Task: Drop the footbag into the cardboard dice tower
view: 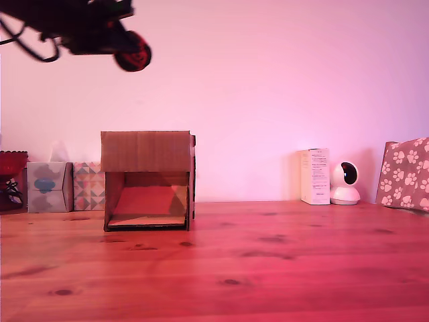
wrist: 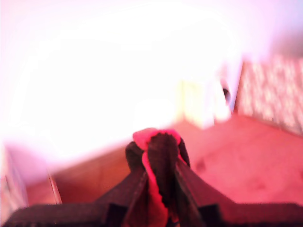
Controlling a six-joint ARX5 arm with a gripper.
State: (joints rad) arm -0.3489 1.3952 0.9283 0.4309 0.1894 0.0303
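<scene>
While clenched on footbag (view: 134, 56) high above worktop (view: 268, 268), tool (view: 129, 52) sits above left part of tower (view: 147, 180) in exterior view; releasing here risks missing top, bouncing off.

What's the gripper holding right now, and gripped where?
The footbag, pinched across its middle between the gripper fingers, high above the table.

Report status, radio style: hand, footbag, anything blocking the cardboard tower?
Hand shut on footbag, high above the table. Cardboard dice tower below, upright on the table. Nothing seen between footbag and tower top.
</scene>
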